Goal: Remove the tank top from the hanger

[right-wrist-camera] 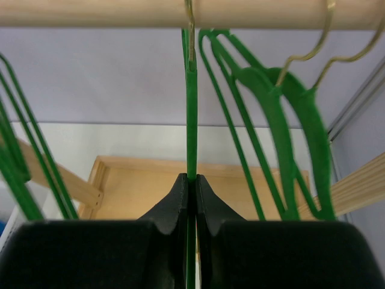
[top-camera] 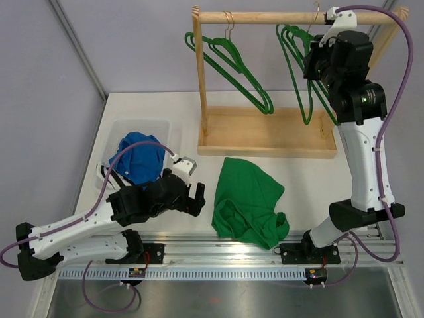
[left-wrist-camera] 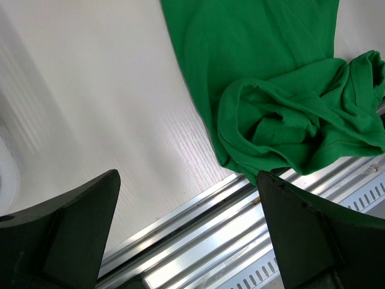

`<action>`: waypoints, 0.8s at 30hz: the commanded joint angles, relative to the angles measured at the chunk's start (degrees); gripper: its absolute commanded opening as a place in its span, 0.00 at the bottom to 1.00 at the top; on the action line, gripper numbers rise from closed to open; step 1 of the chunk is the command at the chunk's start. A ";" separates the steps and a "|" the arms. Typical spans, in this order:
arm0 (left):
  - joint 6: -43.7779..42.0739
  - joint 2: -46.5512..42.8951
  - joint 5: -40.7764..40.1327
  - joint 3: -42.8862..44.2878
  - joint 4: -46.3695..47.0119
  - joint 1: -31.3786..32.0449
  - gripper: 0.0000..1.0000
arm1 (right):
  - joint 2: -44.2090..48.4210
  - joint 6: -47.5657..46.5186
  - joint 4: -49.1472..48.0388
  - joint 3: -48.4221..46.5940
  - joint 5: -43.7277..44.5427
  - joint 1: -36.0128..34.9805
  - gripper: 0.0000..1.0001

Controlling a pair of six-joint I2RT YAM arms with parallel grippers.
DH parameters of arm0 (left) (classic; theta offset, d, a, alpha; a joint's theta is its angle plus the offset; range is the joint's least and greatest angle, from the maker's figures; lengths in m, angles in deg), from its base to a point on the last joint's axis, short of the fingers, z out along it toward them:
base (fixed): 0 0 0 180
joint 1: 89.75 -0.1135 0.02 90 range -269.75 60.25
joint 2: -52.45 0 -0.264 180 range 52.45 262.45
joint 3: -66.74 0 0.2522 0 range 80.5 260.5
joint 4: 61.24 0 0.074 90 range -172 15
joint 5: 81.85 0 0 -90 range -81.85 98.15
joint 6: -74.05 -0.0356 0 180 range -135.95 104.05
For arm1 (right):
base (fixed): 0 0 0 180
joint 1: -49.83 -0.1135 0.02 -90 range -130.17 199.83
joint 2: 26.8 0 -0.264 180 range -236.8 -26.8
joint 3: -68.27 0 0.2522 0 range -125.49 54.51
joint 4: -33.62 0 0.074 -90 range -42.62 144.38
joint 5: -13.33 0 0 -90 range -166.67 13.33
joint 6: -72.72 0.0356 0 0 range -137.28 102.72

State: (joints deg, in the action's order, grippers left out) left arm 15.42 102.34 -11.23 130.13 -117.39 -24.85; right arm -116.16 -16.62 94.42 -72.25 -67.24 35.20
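tank top: the green tank top lies crumpled on the white counter in the lower middle of the top view, off every hanger, with its lower edge at the metal rail.
handling: judged light, limp and soft; it should sag and fold when lifted, and it looks neither slippery nor fragile.
where to take hold: the rumpled, bunched folds at the right of the left wrist view offer a thick pinch; the flat upper panel would be harder to pick off the counter.
left claw: the left claw is spread wide and holds nothing, just left of the cloth and not touching it.
right claw: the right claw is pressed together on the thin neck of a bare green hanger, which hangs from the wooden rod in the upper right of the top view.
hanger: judged stiff, thin and light, free to swing on its wire hook.
writing: no brand, label or text can be read anywhere.
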 commanded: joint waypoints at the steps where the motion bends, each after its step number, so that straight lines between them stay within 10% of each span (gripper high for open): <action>1: -0.26 -1.20 -0.31 -1.11 1.26 0.13 0.99 | -2.39 -1.02 -0.20 -5.95 -5.38 3.64 0.00; 16: -1.23 2.76 2.24 0.38 4.86 0.49 0.99 | -2.22 1.44 1.12 0.11 -6.27 8.39 0.02; 24: -0.35 12.14 2.77 3.01 12.94 1.45 0.99 | 1.82 4.08 3.58 -2.17 -9.25 8.39 0.75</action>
State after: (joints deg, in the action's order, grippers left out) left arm 15.14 110.51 -8.98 129.89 -111.14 -24.24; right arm -118.56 -13.65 97.20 -71.90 -73.58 43.46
